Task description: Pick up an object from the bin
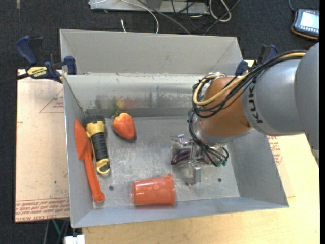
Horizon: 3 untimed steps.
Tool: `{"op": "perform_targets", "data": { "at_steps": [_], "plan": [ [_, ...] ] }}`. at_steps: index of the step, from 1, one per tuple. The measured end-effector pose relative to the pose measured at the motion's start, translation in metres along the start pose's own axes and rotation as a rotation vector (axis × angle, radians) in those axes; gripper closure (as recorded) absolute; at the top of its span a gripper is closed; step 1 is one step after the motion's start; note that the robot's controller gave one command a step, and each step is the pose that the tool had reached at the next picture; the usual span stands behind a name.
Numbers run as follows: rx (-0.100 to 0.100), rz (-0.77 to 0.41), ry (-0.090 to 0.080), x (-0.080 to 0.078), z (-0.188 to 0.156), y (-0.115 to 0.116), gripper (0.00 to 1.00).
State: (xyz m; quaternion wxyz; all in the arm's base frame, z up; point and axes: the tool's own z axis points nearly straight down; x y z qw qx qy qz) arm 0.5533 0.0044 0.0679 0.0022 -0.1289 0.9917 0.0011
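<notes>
My gripper (pixel 192 162) low, right side of grey metal bin (pixel 147 151), just beside small glossy dark-purple object (pixel 178 158), probably the nearest pick. Spread or pinching: cannot tell.

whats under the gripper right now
A dark purple object pokes out beneath the gripper; the arm covers the rest of it, so its kind is unclear.
</notes>
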Motion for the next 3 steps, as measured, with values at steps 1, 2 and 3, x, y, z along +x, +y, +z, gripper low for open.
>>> {"op": "perform_targets", "data": {
  "at_steps": [1,2,3],
  "plan": [
    [0.011,-0.094,-0.021,-0.073,-0.009,-0.037,1.0],
    [0.01,-0.093,-0.021,-0.073,-0.009,-0.037,1.0],
    [0.01,-0.102,-0.022,-0.079,-0.116,-0.047,1.0]
  ]
}}
